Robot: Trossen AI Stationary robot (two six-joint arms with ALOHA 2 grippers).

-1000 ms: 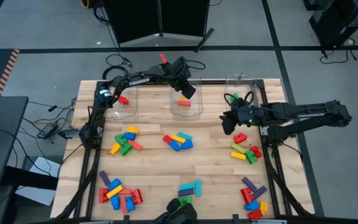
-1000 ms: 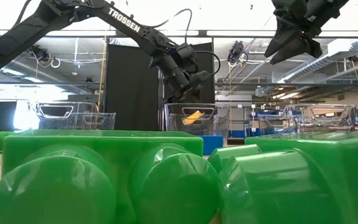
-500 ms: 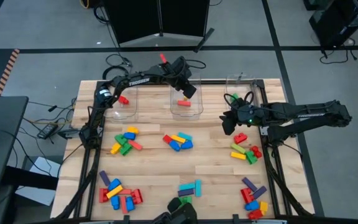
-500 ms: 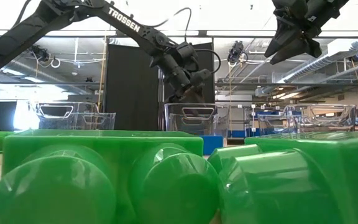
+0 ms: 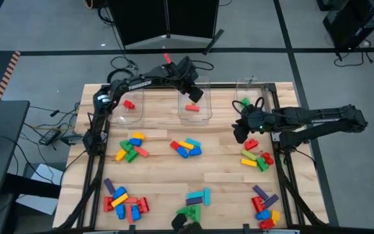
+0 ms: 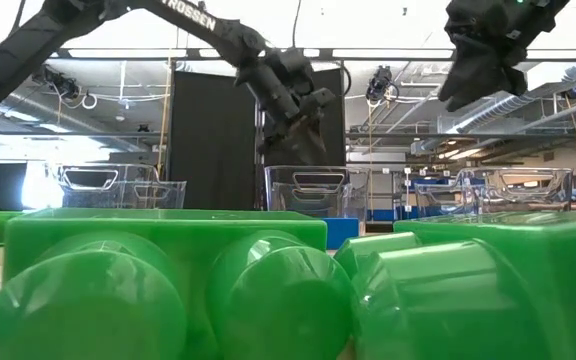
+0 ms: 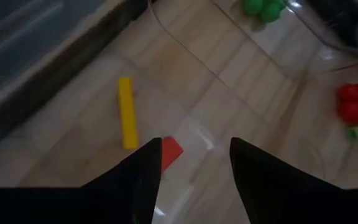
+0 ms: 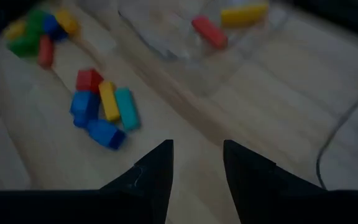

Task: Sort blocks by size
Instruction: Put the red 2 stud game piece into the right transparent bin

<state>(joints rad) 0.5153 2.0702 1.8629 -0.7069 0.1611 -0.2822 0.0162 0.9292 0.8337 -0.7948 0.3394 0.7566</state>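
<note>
Blocks lie in loose piles on the wooden table [image 5: 161,175], among them one at the middle [image 5: 186,148] and one at the right [image 5: 257,160]. My left gripper [image 5: 197,95] hangs open above the middle clear bin [image 5: 203,116]; on the bin's floor below its fingers lie a long yellow block [image 7: 126,112] and a red block [image 7: 170,152]. My right gripper [image 5: 239,134] stands open above the table left of the right pile, with nothing between its fingers; its own view looks at the middle pile [image 8: 101,112].
The left bin [image 5: 127,116] holds a red block [image 5: 129,104]; the right bin [image 5: 250,88] holds a green block [image 5: 244,102]. More piles lie at the left [image 5: 130,148] and along the near edge [image 5: 125,201], [image 5: 199,197], [image 5: 265,207]. Large green blocks [image 6: 168,290] fill the low view's foreground.
My left gripper has risen above the middle bin and drawn a little toward the far edge. The yellow block that hung just under its fingers has dropped to the bin's floor beside the red one. My right gripper's hand has tipped slightly.
</note>
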